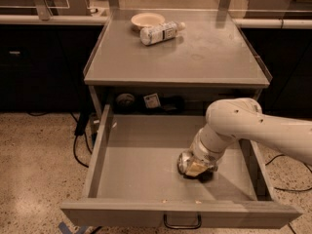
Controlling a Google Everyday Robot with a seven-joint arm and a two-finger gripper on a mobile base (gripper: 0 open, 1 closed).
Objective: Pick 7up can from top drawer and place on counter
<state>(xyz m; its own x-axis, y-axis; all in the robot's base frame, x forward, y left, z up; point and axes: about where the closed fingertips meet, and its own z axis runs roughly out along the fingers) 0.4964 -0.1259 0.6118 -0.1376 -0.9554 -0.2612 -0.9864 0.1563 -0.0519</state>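
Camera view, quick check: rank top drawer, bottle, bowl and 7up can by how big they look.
1. top drawer, by far.
2. bottle and bowl, about alike; not ranked.
3. 7up can, slightly smaller, though the gripper, down in the drawer's right half, covers part of it.

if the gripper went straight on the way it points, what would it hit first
Most likely the 7up can, right at the tip of the gripper, low in the top drawer; the drawer floor lies just beneath it.
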